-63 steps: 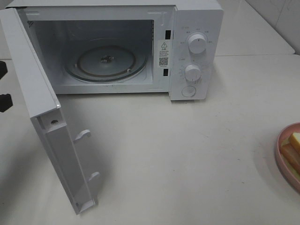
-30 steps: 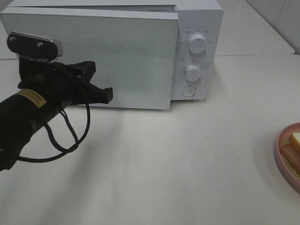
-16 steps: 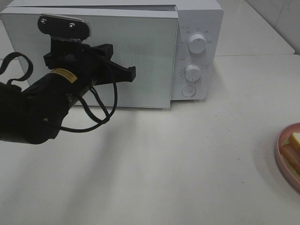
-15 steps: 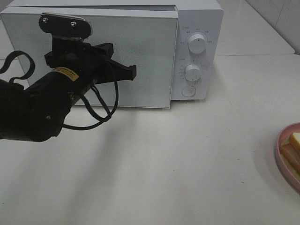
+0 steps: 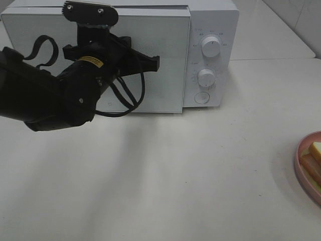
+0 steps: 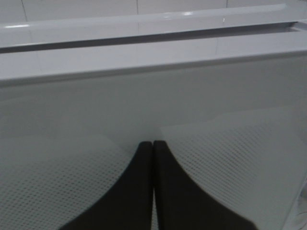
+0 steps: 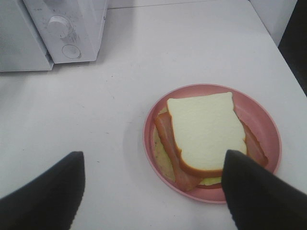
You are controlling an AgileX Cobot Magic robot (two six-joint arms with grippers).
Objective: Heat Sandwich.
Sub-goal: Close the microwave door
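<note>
The white microwave [image 5: 215, 25] stands at the back with its door [image 5: 160, 95] nearly closed. My left gripper [image 5: 156, 63] is shut and empty, its tips held at the upper middle of the door face. In the left wrist view the left gripper [image 6: 153, 144] points its joined tips at the dotted door window [image 6: 230, 158]. The sandwich [image 7: 204, 132], pale bread over an orange-brown filling, lies on the round pink plate [image 7: 266, 127]. My right gripper [image 7: 153, 191] hangs open above the table just short of the plate. The sandwich [image 5: 313, 161] also shows at the right edge in the high view.
Two round knobs [image 5: 211, 46] and a round button [image 5: 201, 97] sit on the microwave's right panel. The pink plate [image 5: 299, 150] is cut off by the right edge. A cable loops under the left arm [image 5: 45, 95]. The white table [image 5: 175, 175] spreads in front.
Two seconds ago the microwave door stood open; now it is nearly closed. The left arm has moved up and to the right across the door front. The plate has not moved.
</note>
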